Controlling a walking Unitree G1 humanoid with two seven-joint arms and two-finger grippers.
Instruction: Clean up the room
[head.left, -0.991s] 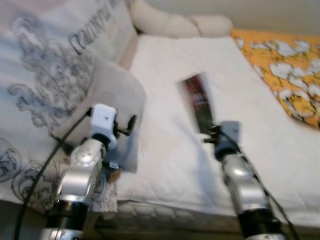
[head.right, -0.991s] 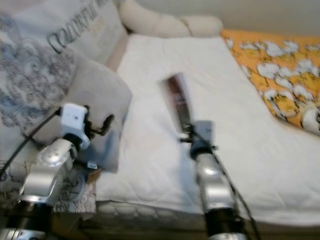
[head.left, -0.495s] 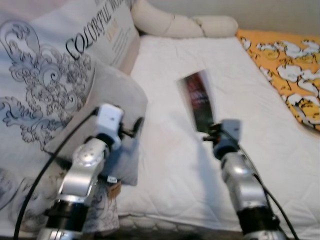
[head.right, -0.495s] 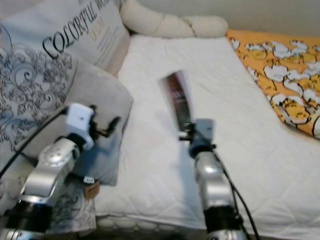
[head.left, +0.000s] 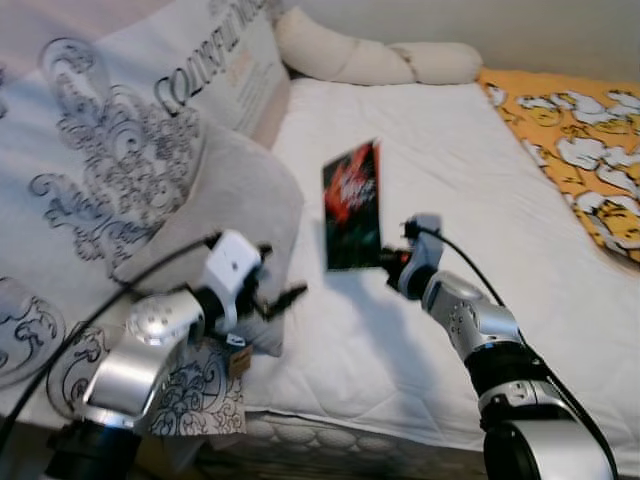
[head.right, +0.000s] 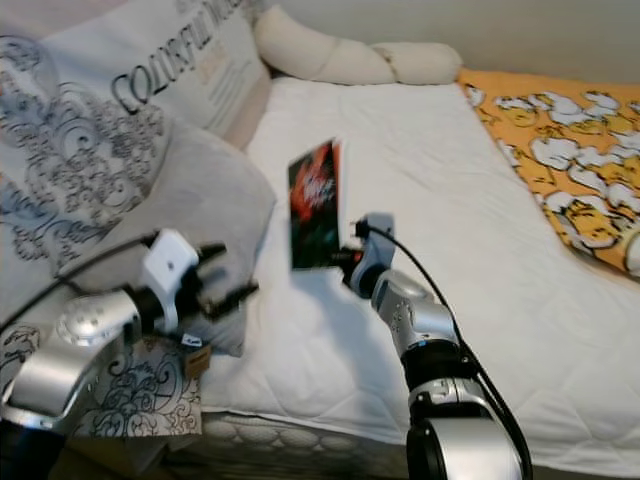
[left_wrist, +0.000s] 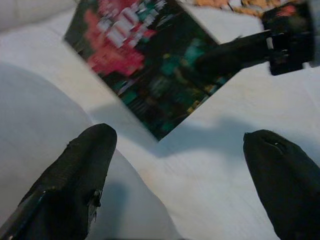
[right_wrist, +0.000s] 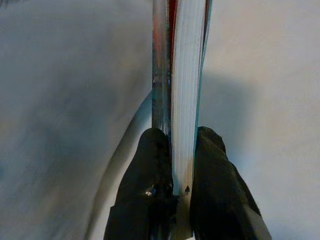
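Observation:
A black book with a red cover picture (head.left: 352, 205) hangs upright above the white bed sheet (head.left: 470, 160), its cover turned toward my left side. My right gripper (head.left: 388, 265) is shut on its lower corner; the right wrist view shows the white page edge (right_wrist: 186, 90) pinched between both fingers (right_wrist: 150, 165). My left gripper (head.left: 285, 297) is open, low beside the grey pillow (head.left: 225, 205), with the book (left_wrist: 150, 60) ahead of its spread fingertips (left_wrist: 85, 165).
A large patterned cushion with lettering (head.left: 120, 150) leans at the left. A cream bolster (head.left: 370, 62) lies at the bed's head. An orange printed blanket (head.left: 580, 120) covers the right side. The mattress edge (head.left: 350, 440) runs just in front of me.
My right gripper has turned the book upright, cover facing left. My left gripper has swung toward the book. The camera shifted slightly.

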